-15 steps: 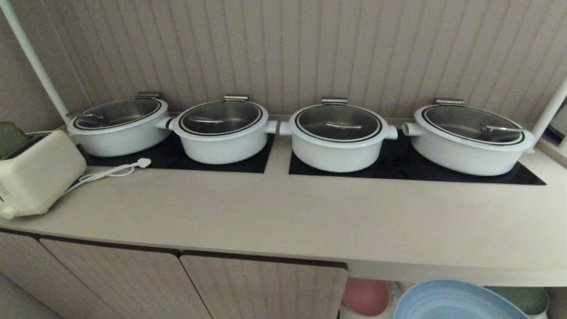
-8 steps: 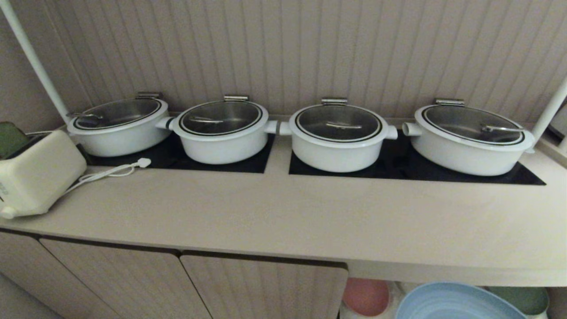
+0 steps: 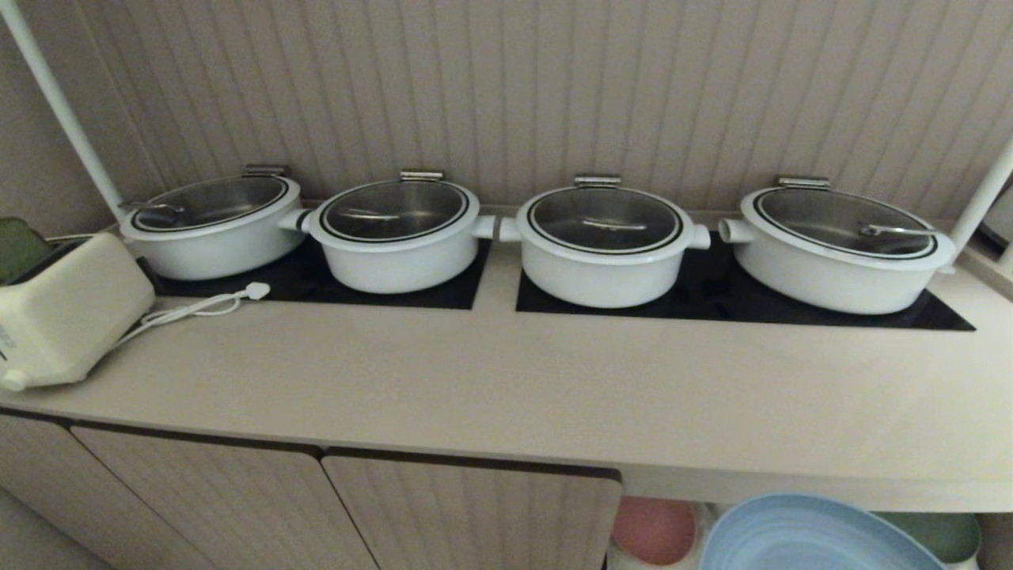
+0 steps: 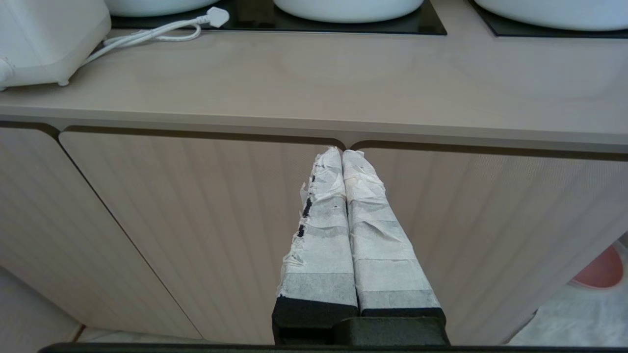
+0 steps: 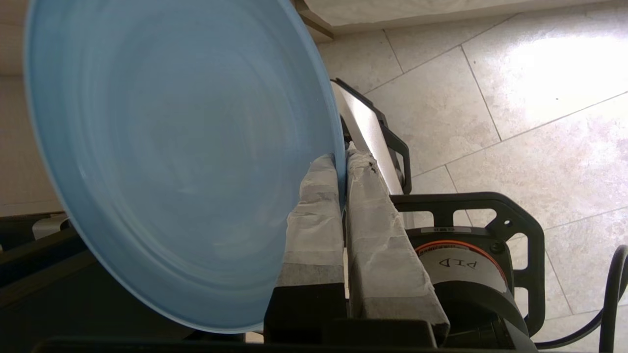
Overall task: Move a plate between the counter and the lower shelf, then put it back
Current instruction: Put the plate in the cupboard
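The light-blue plate (image 3: pixel 807 538) hangs in front of the lower shelf (image 4: pixel 569 323), just under the front edge of the counter (image 3: pixel 506 380), at the bottom right of the head view. In the right wrist view the plate (image 5: pixel 171 162) is face up, somewhat tilted, and my right gripper (image 5: pixel 342 159) is shut on its rim, one taped finger on each face. The right gripper itself is outside the head view. My left gripper (image 4: pixel 342 152) is shut and empty, held still before the ribbed cabinet doors (image 4: pixel 206 220).
Four white lidded pots (image 3: pixel 605 245) stand on the black hob panels (image 3: pixel 712 297) at the back of the counter. A white toaster (image 3: pixel 67 313) with a loose cord sits at its left end. A pink plate (image 3: pixel 654 529) and a green plate (image 3: pixel 942 532) lie in the shelf.
The light-blue plate has dipped slightly and then come up a little, showing slightly more in the head view. The left arm has not moved.
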Motion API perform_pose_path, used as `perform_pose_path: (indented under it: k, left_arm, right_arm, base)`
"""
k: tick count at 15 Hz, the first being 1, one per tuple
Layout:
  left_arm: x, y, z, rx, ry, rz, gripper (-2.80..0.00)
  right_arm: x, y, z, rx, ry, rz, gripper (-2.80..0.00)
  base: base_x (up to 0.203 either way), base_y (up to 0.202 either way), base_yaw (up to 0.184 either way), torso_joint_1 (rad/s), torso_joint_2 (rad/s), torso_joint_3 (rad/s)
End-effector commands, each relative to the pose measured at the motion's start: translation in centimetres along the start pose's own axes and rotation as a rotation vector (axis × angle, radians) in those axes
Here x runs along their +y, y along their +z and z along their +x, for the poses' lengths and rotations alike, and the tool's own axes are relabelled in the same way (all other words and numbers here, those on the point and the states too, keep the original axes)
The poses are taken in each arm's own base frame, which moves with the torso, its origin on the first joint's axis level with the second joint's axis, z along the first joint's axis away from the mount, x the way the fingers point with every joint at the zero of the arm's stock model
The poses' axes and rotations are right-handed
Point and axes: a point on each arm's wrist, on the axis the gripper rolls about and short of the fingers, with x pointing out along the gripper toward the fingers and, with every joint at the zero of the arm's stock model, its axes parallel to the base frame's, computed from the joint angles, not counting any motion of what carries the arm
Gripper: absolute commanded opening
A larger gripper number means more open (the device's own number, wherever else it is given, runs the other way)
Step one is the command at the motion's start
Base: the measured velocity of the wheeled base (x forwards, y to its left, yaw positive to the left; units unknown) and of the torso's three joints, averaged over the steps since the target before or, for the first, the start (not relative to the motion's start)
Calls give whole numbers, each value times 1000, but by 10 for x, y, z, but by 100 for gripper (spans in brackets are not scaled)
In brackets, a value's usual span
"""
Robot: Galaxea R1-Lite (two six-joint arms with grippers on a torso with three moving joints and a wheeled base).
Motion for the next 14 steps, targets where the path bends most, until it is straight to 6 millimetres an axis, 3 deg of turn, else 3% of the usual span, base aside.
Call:
perform_pose_path:
  k: [1,14]
  left_arm:
    - [0,0,0,0,0,0,-280]
    - [0,0,0,0,0,-2,-280]
  right_arm:
    - [0,-1,1,7,-4,4,-280]
    - [-3,-6,0,2,1,8,-280]
  base:
    - [0,0,0,0,0,0]
    - [0,0,0,0,0,0]
